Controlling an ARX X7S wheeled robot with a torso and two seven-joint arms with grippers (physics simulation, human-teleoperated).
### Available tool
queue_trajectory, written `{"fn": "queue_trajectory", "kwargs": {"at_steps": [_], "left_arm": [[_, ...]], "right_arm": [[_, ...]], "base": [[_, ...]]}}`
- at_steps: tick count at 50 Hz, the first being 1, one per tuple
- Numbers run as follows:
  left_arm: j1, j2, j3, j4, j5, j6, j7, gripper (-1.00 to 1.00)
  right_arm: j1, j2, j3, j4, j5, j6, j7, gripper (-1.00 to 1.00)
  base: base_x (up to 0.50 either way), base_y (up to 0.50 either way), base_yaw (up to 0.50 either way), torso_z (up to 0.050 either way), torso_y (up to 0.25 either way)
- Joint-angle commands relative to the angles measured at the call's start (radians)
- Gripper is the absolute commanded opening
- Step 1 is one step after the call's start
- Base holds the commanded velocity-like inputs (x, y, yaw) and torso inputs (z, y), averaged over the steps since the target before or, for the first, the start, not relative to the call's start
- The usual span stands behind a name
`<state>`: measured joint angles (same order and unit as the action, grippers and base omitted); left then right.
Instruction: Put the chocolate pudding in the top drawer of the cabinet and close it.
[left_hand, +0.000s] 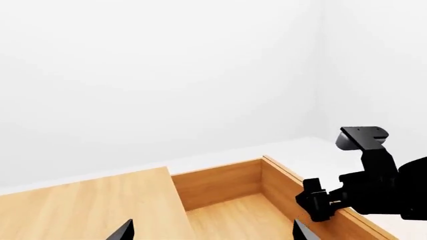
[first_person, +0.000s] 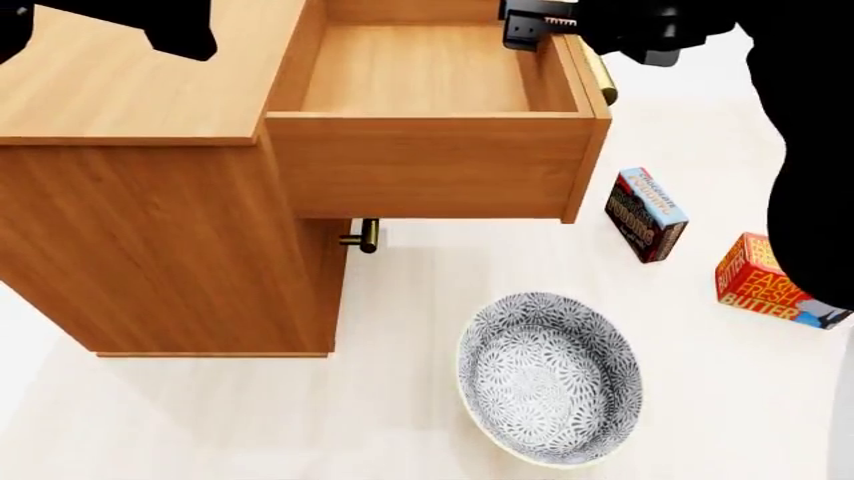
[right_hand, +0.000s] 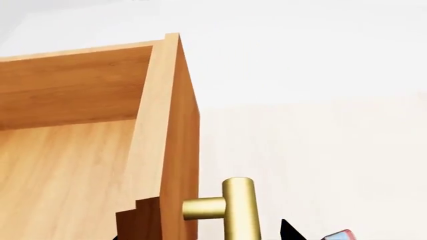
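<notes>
The cabinet (first_person: 147, 230) stands at the left of the head view. Its top drawer (first_person: 427, 165) is pulled out and is empty inside. The chocolate pudding (first_person: 646, 214), a small dark brown box with a light blue edge, stands on the floor to the right of the drawer. My right gripper (first_person: 537, 26) is open at the drawer's front panel. In the right wrist view its fingertips (right_hand: 288, 231) straddle the panel and the brass handle (right_hand: 238, 209) without closing on them. My left gripper (left_hand: 212, 233) is open and empty above the cabinet top (left_hand: 87, 205).
An orange-red butter box (first_person: 765, 283) lies on the floor at the right. A patterned grey bowl (first_person: 550, 376) sits on the floor in front of the drawer. A lower drawer's brass handle (first_person: 363, 236) sticks out under the open drawer.
</notes>
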<state>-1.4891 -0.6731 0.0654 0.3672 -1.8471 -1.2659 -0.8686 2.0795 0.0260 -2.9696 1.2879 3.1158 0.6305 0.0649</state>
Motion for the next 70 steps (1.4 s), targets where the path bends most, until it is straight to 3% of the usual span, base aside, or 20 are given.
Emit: {"fn": "queue_trajectory", "kwargs": {"at_steps": [1, 12, 38, 59, 70], "left_arm": [[0.004, -0.002, 0.005, 0.003, 0.005, 0.009, 0.003, 1.0], [0.003, 0.002, 0.011, 0.001, 0.022, 0.016, 0.02, 1.0], [-0.007, -0.004, 0.031, -0.008, 0.046, 0.025, 0.041, 1.0], [-0.024, -0.016, 0.049, 0.0, 0.022, 0.039, 0.005, 1.0], [-0.024, -0.007, 0.061, 0.005, 0.024, 0.051, -0.009, 1.0]], "right_arm": [[-0.03, 0.037, -0.165, 0.021, -0.071, -0.003, 0.032, 1.0], [-0.007, 0.053, -0.166, 0.021, -0.095, -0.007, 0.008, 1.0], [0.117, 0.093, -0.16, 0.021, -0.089, -0.076, -0.21, 1.0], [0.056, 0.274, -0.097, 0.021, -0.033, -0.377, -0.416, 1.0], [-0.018, 0.344, -0.106, 0.02, -0.073, -0.455, -0.49, 1.0]], "base": [[0.0, 0.0, 0.0, 0.0, 0.0], [0.0, 0.0, 0.0, -0.001, -0.002], [0.0, 0.0, 0.0, 0.0, 0.0], [0.0, 0.0, 0.0, 0.0, 0.001], [0.0, 0.0, 0.0, 0.0, 0.0]]}}
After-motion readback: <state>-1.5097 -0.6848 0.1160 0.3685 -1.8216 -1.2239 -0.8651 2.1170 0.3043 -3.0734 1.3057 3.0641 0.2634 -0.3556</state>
